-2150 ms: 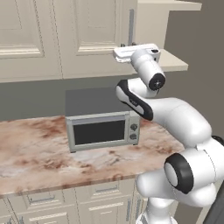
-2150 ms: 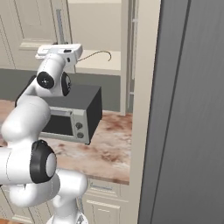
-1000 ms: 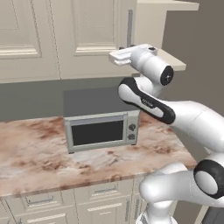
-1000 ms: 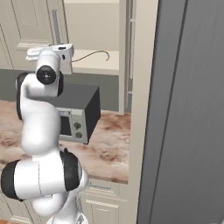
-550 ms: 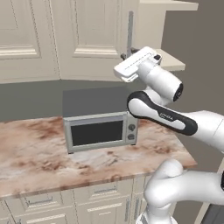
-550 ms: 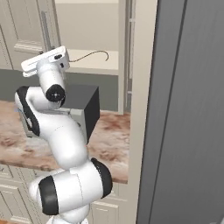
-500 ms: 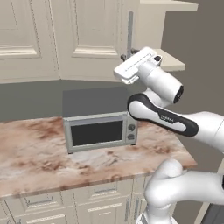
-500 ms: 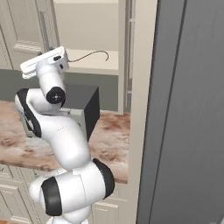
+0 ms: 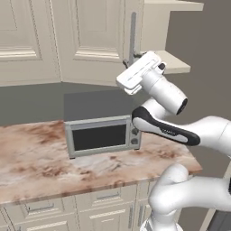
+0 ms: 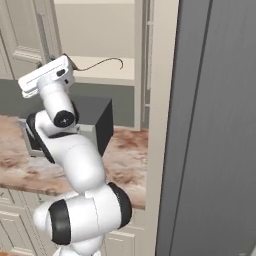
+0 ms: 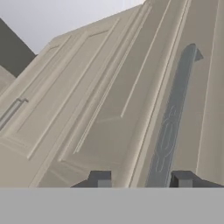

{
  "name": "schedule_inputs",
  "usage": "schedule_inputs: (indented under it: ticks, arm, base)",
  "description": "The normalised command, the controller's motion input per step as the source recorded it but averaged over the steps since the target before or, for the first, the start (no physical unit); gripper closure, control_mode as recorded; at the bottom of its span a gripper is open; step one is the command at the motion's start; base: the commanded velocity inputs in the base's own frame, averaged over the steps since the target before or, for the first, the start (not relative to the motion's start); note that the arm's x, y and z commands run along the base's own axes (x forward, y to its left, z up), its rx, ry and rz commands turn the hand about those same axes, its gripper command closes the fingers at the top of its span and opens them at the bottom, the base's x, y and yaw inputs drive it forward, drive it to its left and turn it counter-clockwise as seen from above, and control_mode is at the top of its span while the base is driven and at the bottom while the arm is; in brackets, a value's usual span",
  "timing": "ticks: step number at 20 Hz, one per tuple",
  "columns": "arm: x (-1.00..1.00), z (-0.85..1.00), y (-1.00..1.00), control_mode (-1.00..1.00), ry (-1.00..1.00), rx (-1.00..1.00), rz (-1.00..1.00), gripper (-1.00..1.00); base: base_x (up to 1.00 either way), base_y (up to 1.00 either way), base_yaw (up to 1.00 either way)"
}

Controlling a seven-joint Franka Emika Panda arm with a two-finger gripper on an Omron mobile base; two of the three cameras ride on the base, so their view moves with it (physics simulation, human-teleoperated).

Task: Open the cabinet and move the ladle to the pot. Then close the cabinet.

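Cabinet (image 9: 90, 40): cream raised-panel door w/ long grey bar handle (image 11: 171, 127).

You see the cabinet (image 11: 109, 87) door close ahead, its grey bar handle (image 11: 173, 118) running up between the two parted fingertips (image 11: 99, 178), nearer the right one.

Marble counter (image 9: 36, 158), grey microwave (image 9: 101, 131) on it, ladle (image 10: 97, 64) on cabinet shelf (image 10: 112, 70)
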Motion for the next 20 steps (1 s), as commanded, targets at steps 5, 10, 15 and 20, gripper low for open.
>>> schedule_inputs:
  ticks: [5,10,15,20]
  arm:
    - [-0.47,-0.07,1.00,-1.00,0.00,0.10,0.00,1.00]
    - [-0.77,-0.09,1.00,-1.00,0.00,0.14,0.00,1.00]
    - [-0.91,-0.15,1.00,-1.00,0.00,0.16,0.00,1.00]
    - [-0.77,-0.23,1.00,-1.00,0.07,0.15,0.00,1.00]
  base:
    - [0.00,0.00,0.00]
    - [0.00,0.00,0.00]
    - [0.00,0.00,0.00]
    - [0.00,0.00,0.00]
